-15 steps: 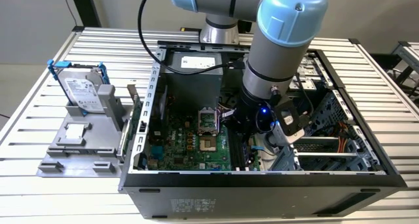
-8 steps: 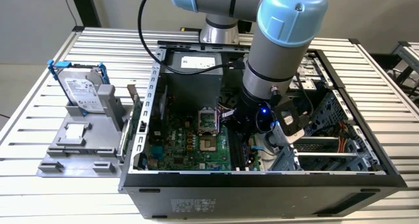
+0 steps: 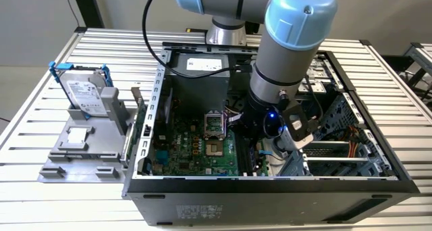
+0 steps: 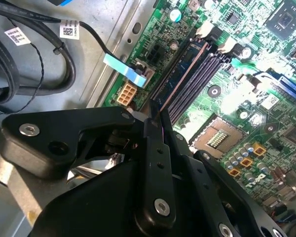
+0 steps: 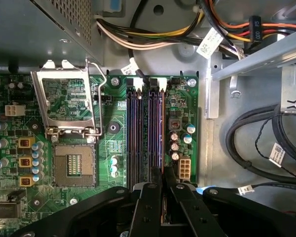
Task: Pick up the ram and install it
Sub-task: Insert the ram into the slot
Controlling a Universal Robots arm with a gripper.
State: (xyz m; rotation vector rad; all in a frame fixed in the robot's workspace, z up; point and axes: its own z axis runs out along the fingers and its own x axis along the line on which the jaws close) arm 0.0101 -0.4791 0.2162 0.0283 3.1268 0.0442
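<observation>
— What was the gripper [image 4: 155, 121] made of?
— Matt black plastic by the look of it, with bright metal screws set in its links. The arm [image 3: 287, 54] above it had a smooth grey shell and glossy pale blue caps.
— And the board [image 5: 116, 148]?
— Green, lacquered, shiny where the light hit. Beside the gripper's tips the slots [image 5: 144, 133] were dark plastic with white clips. The ram [image 4: 180, 74] showed a thin dark edge, faintly glossy.
— The case [image 3: 270, 188]?
— Dull grey sheet metal inside, matt black outside. Near the slots, the cables [image 5: 256, 133] were smooth black rubber with white paper tags.
— The table [image 3: 40, 200]?
— Ribbed, brushed aluminium.
</observation>
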